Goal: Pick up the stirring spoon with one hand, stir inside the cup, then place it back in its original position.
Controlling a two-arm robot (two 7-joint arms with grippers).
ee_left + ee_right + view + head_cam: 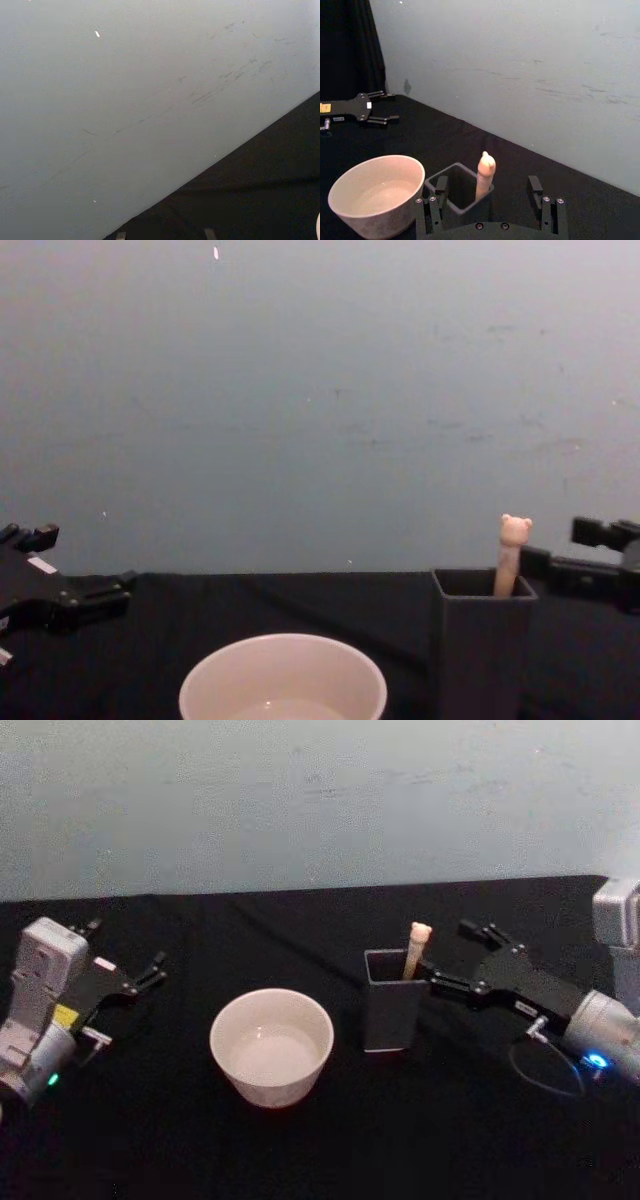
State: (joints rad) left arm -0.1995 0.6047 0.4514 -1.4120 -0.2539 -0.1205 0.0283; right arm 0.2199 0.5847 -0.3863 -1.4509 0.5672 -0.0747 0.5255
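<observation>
The cup sits nearest me, awaiting stirring. Beyond, to its right, the spoon stands in the holder, handle exposed for gripping. My right claw hangs just beside it, fingers apart; my left claw is parked aside, fingers also apart.

Pale grey-blue scuffed wall behind black-covered table; dark curtain at side.

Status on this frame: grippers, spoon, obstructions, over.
Right gripper open, just short of stirring spoon, not touching. Left gripper open, parked left of cup. Spoon standing in holder. Nothing between holder and cup.
</observation>
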